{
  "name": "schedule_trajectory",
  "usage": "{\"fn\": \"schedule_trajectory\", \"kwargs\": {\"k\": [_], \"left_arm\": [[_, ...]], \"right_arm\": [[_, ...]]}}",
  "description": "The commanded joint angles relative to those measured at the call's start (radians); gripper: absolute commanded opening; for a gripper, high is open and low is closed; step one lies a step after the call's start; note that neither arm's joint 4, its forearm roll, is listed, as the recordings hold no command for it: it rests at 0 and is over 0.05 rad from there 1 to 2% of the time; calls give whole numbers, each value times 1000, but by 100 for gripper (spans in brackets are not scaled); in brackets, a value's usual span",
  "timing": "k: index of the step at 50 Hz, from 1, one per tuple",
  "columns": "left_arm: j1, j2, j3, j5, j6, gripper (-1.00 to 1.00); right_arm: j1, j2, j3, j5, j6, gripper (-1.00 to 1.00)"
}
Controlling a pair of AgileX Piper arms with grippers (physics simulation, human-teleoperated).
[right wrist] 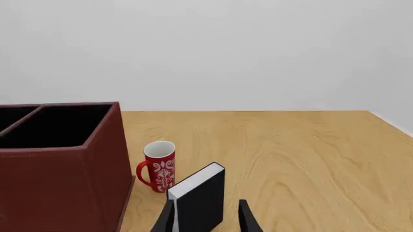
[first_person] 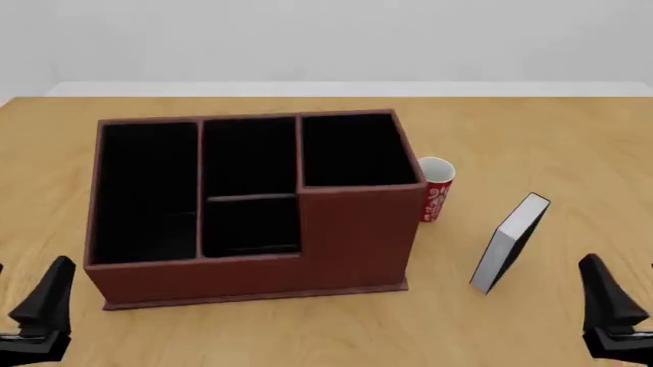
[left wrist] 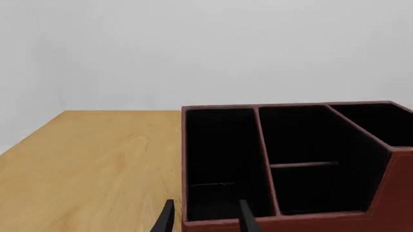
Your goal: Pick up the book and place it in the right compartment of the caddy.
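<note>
The book (first_person: 508, 245) is a thin black hardcover with white page edges, standing upright on the table to the right of the caddy (first_person: 255, 271); the right wrist view has the book (right wrist: 201, 197) ahead of the fingers. The right compartment (first_person: 352, 149) is the black-lined square section behind the tallest front wall, with nothing in it. My right gripper (first_person: 619, 267) is open near the front edge, to the right of the book and apart from it. At the front left, my left gripper (first_person: 30, 271) is open before the caddy (left wrist: 290, 222).
A small red-and-white cup (first_person: 436, 189) stands just right of the caddy and behind the book; the cup (right wrist: 159, 166) also shows in the right wrist view. The wooden table (first_person: 551, 138) runs back to a white wall.
</note>
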Motion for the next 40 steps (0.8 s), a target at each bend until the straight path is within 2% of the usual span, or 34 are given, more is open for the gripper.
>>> {"fn": "schedule_trajectory", "kwargs": {"k": [1,7,8,9,10,11,12,14,15,17,18,20,24,25,26,27,29,30,32,35,36,38,40], "left_arm": [[0,0,0,0,0,100],[0,0,0,0,0,100],[0,0,0,0,0,100],[0,0,0,0,0,100],[0,0,0,0,0,100],[0,0,0,0,0,100],[0,0,0,0,0,100],[0,0,0,0,0,100],[0,0,0,0,0,100],[0,0,0,0,0,100],[0,0,0,0,0,100],[0,0,0,0,0,100],[0,0,0,0,0,100],[0,0,0,0,0,100],[0,0,0,0,0,100],[0,0,0,0,0,100],[0,0,0,0,0,100],[0,0,0,0,0,100],[0,0,0,0,0,100],[0,0,0,0,0,100],[0,0,0,0,0,100],[0,0,0,0,0,100],[0,0,0,0,0,100]], "right_arm": [[6,-17,-2,19,-4,100],[-13,-7,-32,40,-28,100],[-28,5,-39,43,-16,100],[-28,11,-54,52,24,100],[-35,55,-59,37,4,100],[-37,100,-67,18,15,100],[-24,64,-89,50,42,100],[-27,131,-112,34,4,100],[-15,123,-134,51,37,100],[-12,160,-149,37,24,100],[-2,164,-171,46,35,100],[10,203,-191,38,13,100],[33,296,-217,17,46,100],[26,335,-219,5,25,100],[36,323,-225,11,60,100],[41,326,-227,12,70,100],[38,373,-233,4,52,100],[45,364,-237,11,81,100],[47,394,-255,22,82,100],[39,414,-287,53,115,100],[36,414,-302,66,144,100],[33,458,-325,74,131,100],[26,457,-343,89,156,100]]}}
